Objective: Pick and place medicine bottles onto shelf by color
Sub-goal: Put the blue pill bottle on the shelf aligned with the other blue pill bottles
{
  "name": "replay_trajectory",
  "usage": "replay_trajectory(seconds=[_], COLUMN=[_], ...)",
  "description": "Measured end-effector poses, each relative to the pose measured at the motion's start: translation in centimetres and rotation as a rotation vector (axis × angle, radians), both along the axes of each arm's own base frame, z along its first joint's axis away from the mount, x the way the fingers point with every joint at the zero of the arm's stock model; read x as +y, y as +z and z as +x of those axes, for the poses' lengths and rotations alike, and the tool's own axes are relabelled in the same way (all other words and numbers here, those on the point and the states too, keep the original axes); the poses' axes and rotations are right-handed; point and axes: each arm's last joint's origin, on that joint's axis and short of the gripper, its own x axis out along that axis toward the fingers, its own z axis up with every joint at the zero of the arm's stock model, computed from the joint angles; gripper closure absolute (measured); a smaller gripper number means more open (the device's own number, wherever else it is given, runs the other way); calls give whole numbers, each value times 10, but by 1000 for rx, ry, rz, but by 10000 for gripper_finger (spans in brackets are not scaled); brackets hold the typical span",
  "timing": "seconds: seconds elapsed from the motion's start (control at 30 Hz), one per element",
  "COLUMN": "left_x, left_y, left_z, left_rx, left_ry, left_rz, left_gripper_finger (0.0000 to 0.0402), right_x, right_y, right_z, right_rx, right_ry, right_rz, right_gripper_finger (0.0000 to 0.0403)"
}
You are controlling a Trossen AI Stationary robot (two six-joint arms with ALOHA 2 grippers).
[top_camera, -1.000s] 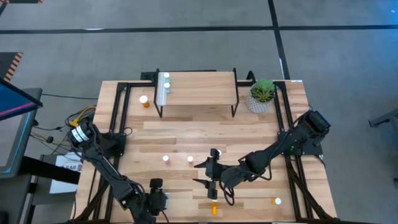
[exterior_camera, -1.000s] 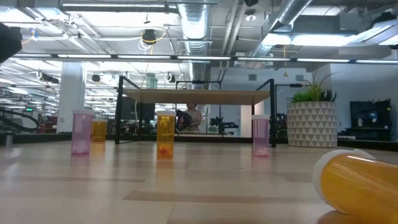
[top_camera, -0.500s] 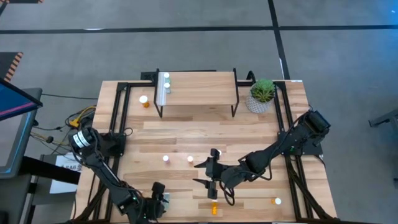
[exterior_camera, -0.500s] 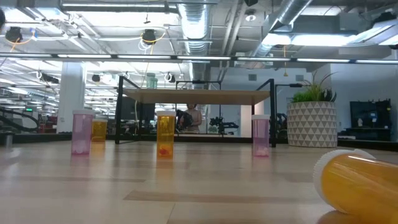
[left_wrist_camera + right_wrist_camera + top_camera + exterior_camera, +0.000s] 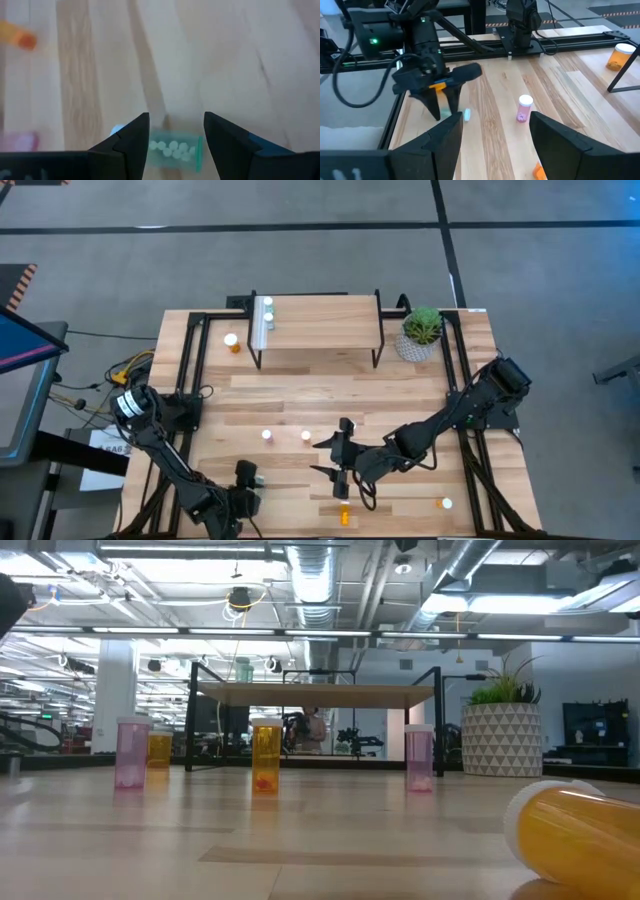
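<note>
- Left gripper [image 5: 175, 134] is shifting along the table's near left corner, fingers apart, straddling a lying green bottle [image 5: 176, 151] without clamping it yet.
- Right gripper [image 5: 338, 458], fingers apart, is waiting mid-table.
- Shelf [image 5: 320, 320] is carrying two bottles.

A big open robotics lab or industrial workspace: bare silver ducts [image 5: 320, 585] and pipes run under the ceiling with strip lights [image 5: 300, 633], the floor [image 5: 300, 250] is grey concrete, and cables [image 5: 125, 370] trail from the black-framed wooden table [image 5: 300, 390].
</note>
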Motion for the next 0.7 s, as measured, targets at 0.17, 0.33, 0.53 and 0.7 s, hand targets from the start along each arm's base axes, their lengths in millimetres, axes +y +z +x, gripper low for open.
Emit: replay_trajectory(seconds=[0.17,0.33,0.53,0.7], left_x=[-2,-6,-15,-15], left_y=[11,35,53,52], left_z=[-2,-3,-9,-15], left_rx=[15,0,-209,-171], left_ry=[81,204,389,601], left_rz=[11,36,-54,-209], left_gripper_finger=[225,225,225,225], right_x=[0,0,0,0], right_y=[0,0,0,0], right_z=[0,0,0,0], right_rx=[-2,-5,-3,-3], right_ry=[0,0,-3,-2], right_rz=[1,3,10,10], right_gripper_finger=[148,148,148,148])
